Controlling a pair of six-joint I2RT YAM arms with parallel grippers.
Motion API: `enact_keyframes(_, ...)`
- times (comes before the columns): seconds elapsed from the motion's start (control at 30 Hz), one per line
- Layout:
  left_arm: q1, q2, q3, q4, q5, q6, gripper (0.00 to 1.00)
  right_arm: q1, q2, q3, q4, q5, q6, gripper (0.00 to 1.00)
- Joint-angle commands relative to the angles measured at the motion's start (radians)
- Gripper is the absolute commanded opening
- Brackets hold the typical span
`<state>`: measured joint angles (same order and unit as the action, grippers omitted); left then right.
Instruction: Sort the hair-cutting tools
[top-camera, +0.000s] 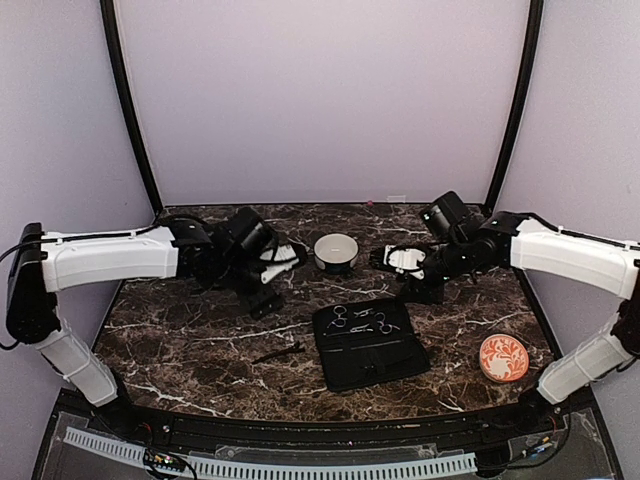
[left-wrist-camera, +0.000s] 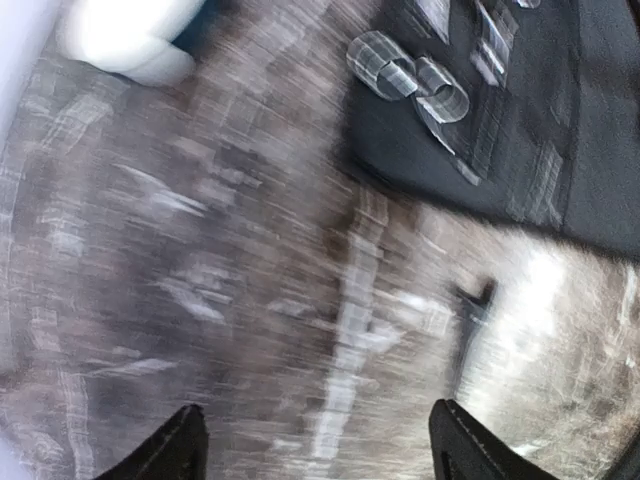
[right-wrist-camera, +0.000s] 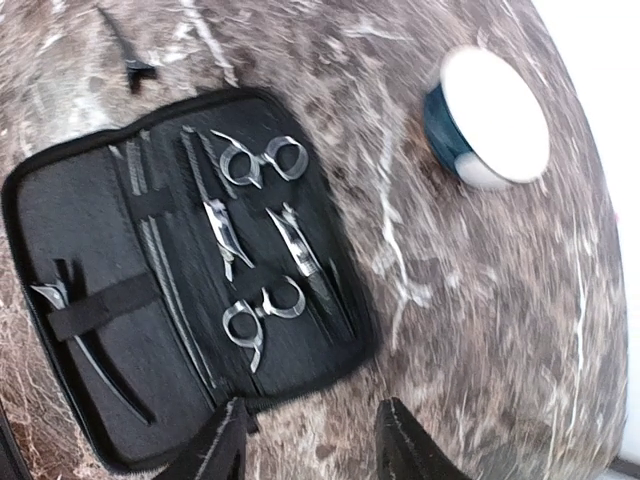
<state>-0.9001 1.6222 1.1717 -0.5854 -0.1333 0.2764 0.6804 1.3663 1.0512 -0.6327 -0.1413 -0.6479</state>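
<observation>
An open black case (top-camera: 372, 350) lies at centre with two silver scissors (top-camera: 338, 318) (top-camera: 385, 322) strapped inside. The right wrist view shows both scissors (right-wrist-camera: 262, 160) (right-wrist-camera: 262, 315), thin black stick-like pieces (right-wrist-camera: 165, 270) and a curved black clip (right-wrist-camera: 90, 345) in the case (right-wrist-camera: 60, 210). One black stick-like piece (top-camera: 280, 353) (right-wrist-camera: 125, 50) lies loose on the marble left of the case. My left gripper (top-camera: 262, 298) (left-wrist-camera: 320, 450) hangs open over bare marble, holding nothing; its view is blurred. My right gripper (top-camera: 425, 290) (right-wrist-camera: 315, 450) is open above the case's edge, also holding nothing.
A white round bowl (top-camera: 336, 252) (right-wrist-camera: 495, 115) stands behind the case, between the two arms. An orange patterned disc (top-camera: 503, 358) lies at the right front. The table (top-camera: 200, 340) is dark marble with a curved front edge.
</observation>
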Motion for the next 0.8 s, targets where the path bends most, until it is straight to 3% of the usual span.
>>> enact_keyframes(0.0, 0.144, -0.099, 0.079, 0.206, -0.216, -0.078, 0.83, 0.098, 0.105, 0.08, -0.007, 0.006, -0.036, 0.4)
enact_keyframes(0.17, 0.306, -0.058, 0.131, 0.279, -0.172, -0.176, 0.82, 0.185, 0.307, 0.233, -0.038, 0.009, -0.044, 0.32)
enact_keyframes(0.37, 0.365, -0.06, -0.013, 0.43, -0.181, -0.264, 0.8, 0.289, 0.516, 0.427, -0.073, 0.028, -0.012, 0.31)
enact_keyframes(0.63, 0.449, -0.126, 0.002, 0.398, -0.012, -0.4, 0.78, 0.392, 0.73, 0.615, -0.136, 0.024, -0.013, 0.32)
enact_keyframes(0.77, 0.455, -0.15, -0.004, 0.399, 0.005, -0.409, 0.77, 0.412, 0.822, 0.72, -0.184, 0.015, 0.002, 0.32)
